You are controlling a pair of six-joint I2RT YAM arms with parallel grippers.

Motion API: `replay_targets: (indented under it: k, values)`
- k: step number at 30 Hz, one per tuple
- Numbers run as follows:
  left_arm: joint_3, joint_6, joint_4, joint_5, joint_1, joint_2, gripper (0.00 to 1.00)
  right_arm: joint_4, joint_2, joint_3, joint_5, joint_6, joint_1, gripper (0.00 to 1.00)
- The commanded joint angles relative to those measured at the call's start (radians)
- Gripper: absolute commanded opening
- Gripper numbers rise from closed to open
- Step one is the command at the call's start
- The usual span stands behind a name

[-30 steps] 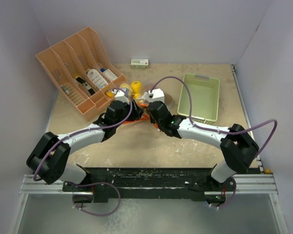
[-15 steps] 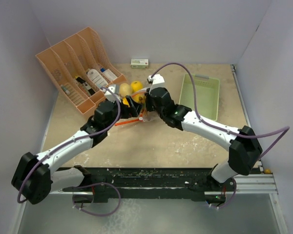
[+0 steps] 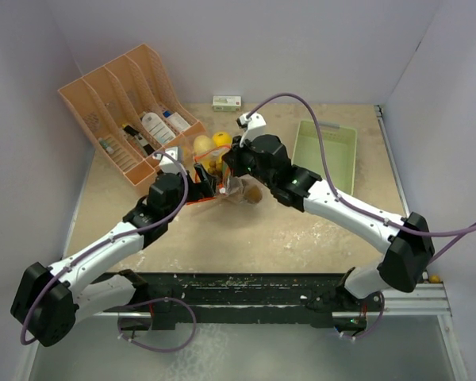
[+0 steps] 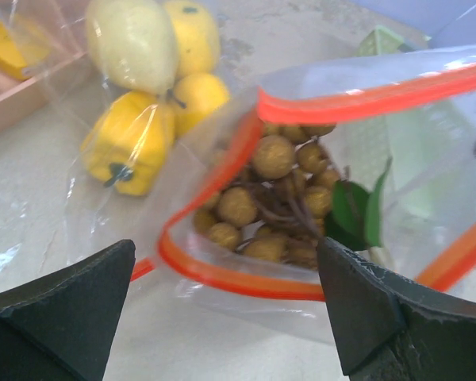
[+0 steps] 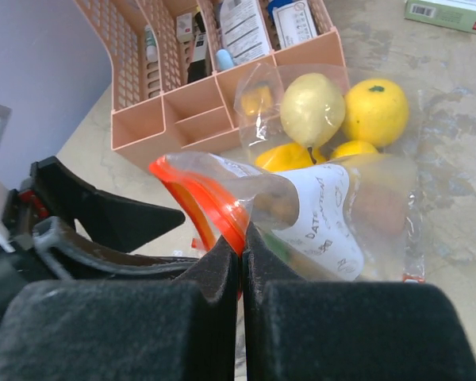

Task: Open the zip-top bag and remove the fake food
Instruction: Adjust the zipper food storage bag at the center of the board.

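zip-top bag (image 5: 325, 206) gapes open: right gripper (image 5: 242, 246) pinches its rim, left gripper (image 4: 226, 254) spread wide, empty. longan cluster (image 4: 278, 198), seemingly lemons (image 4: 192, 36) too, not yet out.

Orange rack (image 3: 95, 99) (latticed walls) back left; green basket (image 3: 326, 159) right; small box (image 3: 227, 102) far back, centre.

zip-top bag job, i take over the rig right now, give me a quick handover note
Left gripper: open, at the mouth of the bag, holding nothing.
Right gripper: shut on the bag's orange zip edge.
Things: the bag lies beside the rack. The brown ball cluster sits just inside the mouth. The yellow fruit shows through clear plastic, apparently inside too.
Done: zip parted, mouth open.
Left: take all the food out.
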Motion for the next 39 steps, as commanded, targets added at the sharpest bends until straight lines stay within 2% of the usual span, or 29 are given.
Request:
replay_targets:
  k: [1,4,10,11,12,17,19,20,23,26,30,34,39]
  values:
    - [-0.024,0.023,-0.025,-0.082,0.009,0.004,0.99,0.082,-0.058,-0.001,-0.066,0.008,0.002,0.0]
    - [-0.019,0.026,-0.021,-0.097,0.023,0.028,0.99,0.086,-0.096,-0.027,-0.059,0.009,0.002,0.0]
    - [-0.009,-0.03,0.092,0.036,0.055,0.167,0.98,0.074,-0.155,-0.063,-0.031,0.001,0.002,0.0]
    - [-0.01,-0.042,0.108,0.052,0.055,0.186,0.93,0.07,-0.159,-0.067,-0.022,-0.002,0.002,0.0]
    - [-0.009,-0.052,0.119,0.064,0.056,0.2,0.84,0.065,-0.164,-0.07,-0.015,-0.003,0.002,0.0]
    - [-0.01,-0.054,0.114,0.063,0.056,0.165,0.26,0.051,-0.169,-0.084,0.009,-0.004,0.0,0.0]
    - [-0.001,-0.049,0.084,0.052,0.056,0.126,0.13,0.05,-0.163,-0.086,0.002,0.002,0.0,0.0]
    - [0.008,-0.046,0.066,0.047,0.056,0.106,0.1,0.055,-0.16,-0.088,-0.006,0.006,0.0,0.0]
    - [0.04,-0.033,0.004,0.029,0.056,0.046,0.04,0.098,-0.141,-0.099,-0.011,0.019,0.0,0.0]
    - [0.103,0.007,-0.093,0.005,0.056,0.0,0.0,0.17,-0.096,-0.114,-0.131,0.063,0.005,0.0]
    - [0.215,0.092,-0.244,-0.022,0.052,-0.039,0.0,0.264,-0.068,-0.154,-0.263,0.148,0.021,0.0]
    - [0.289,0.125,-0.355,-0.029,0.051,-0.051,0.0,0.308,-0.11,-0.259,-0.291,0.225,0.021,0.0]
    - [0.383,0.17,-0.446,0.019,0.047,0.017,0.0,0.242,-0.126,-0.36,-0.197,0.264,0.019,0.0]
